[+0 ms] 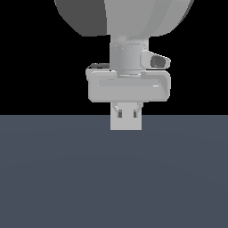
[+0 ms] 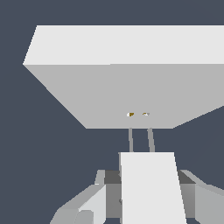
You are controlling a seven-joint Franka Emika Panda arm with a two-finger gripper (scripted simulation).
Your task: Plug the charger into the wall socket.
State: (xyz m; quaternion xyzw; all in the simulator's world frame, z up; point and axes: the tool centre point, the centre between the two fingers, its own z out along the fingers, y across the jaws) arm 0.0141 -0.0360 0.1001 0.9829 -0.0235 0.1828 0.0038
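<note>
A robot arm hung over a dark blue-grey worktop [image 1: 53, 178], its claw [image 1: 127, 109] pointing down. In the wrist view the claw [image 2: 148, 192] was clamped on the charger [image 2: 151, 188], an off-white block held between the fingers [image 2: 94, 197]. Two thin grey prongs [image 2: 140, 140] stuck out of the charger's far end, away from the claw. Just beyond the prongs stood the socket [image 2: 131, 87], a large light-grey plate with two tiny yellowish-brown holes [image 2: 138, 114] at its centre. The prong tips lined up with the holes and stopped just short of them. In the exterior view the socket [image 1: 126, 120] showed as a pale block just behind the fingers.
</note>
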